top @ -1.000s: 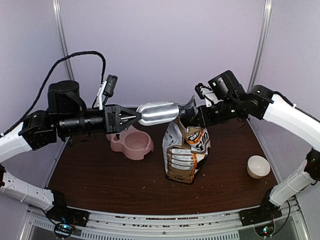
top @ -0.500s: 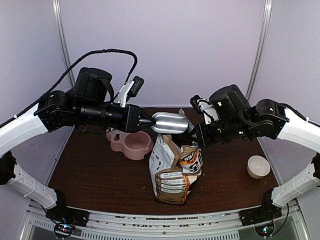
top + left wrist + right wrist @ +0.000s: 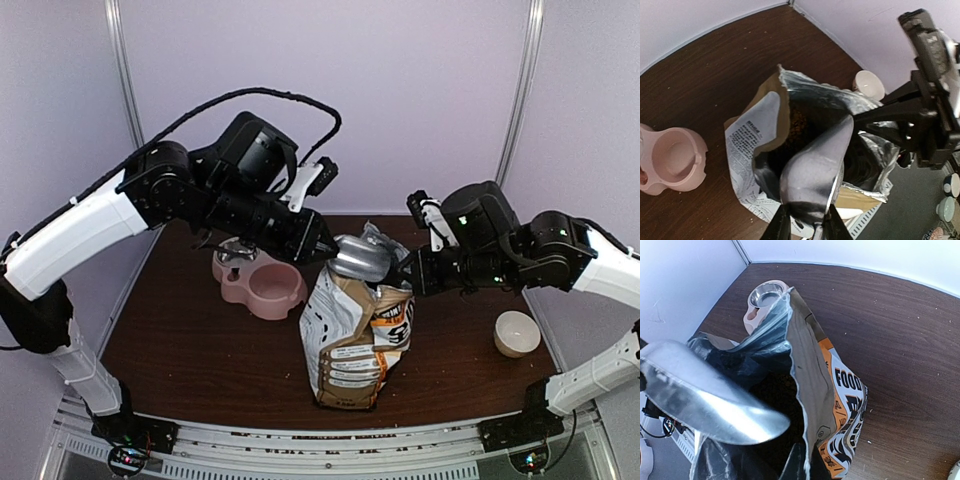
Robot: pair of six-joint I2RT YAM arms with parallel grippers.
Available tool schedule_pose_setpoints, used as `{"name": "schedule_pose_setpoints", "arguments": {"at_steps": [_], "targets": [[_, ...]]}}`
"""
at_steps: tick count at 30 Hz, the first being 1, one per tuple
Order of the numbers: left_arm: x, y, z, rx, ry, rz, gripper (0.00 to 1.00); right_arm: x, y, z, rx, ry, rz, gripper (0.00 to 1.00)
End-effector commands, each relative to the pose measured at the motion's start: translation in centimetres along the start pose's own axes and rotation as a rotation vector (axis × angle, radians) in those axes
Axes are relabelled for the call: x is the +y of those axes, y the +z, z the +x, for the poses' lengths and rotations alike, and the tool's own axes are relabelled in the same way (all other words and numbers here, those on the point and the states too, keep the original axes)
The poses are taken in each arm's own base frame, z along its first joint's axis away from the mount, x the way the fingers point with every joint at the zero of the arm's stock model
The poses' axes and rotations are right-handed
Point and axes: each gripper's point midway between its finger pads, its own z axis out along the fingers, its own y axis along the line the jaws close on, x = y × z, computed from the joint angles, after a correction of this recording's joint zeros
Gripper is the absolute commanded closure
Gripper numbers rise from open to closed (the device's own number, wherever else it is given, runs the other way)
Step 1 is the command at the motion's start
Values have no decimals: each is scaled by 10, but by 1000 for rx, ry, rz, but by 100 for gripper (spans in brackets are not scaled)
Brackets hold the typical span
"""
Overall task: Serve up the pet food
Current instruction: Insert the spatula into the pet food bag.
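The pet food bag [image 3: 355, 335] stands upright mid-table with its foil mouth pulled open. My left gripper [image 3: 322, 247] is shut on the handle end of a shiny metal scoop [image 3: 360, 258]. The scoop points steeply down into the bag's mouth. In the left wrist view the scoop [image 3: 815, 162] hangs from my left gripper [image 3: 807, 226] over dark pet food [image 3: 799, 124] deep in the bag [image 3: 757, 131]. My right gripper [image 3: 402, 280] is shut on the bag's top rim. In the right wrist view, my right gripper [image 3: 807, 462] pinches that rim beside the scoop [image 3: 710, 390] and the bag's front [image 3: 845, 390].
A pink double-basin feeder [image 3: 265, 287] stands at the back left of the bag; the right wrist view shows the metal basin in the feeder [image 3: 765, 296]. A small white bowl [image 3: 517, 333] sits at the right. Scattered crumbs lie on the brown table [image 3: 200, 360].
My left arm has risen and swung right, tipping the scoop from level to nose-down in the bag's mouth. The right arm has come lower and nearer, and the bag has shifted left with it.
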Motion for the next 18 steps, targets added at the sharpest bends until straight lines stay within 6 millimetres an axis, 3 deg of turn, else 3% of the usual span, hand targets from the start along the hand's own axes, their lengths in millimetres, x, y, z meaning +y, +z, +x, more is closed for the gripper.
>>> {"name": "schedule_pose_setpoints", "arguments": {"at_steps": [1,5,11,15,18], "targets": [[55,5,35,160,59,-304,100,21,-19,-36,-155,13,-50,100],[90,16,63,267,95,-488,100,50,-3,-26,-137,-18,-75,100],[121,40,116,428,91,-570,100,99,29,-7,-117,-33,-113,100],[136,43,134,463,78,-610,100,111,40,2,-90,-47,-121,100],[134,61,147,479,67,-561,100,113,44,5,-91,-34,-131,100]]}}
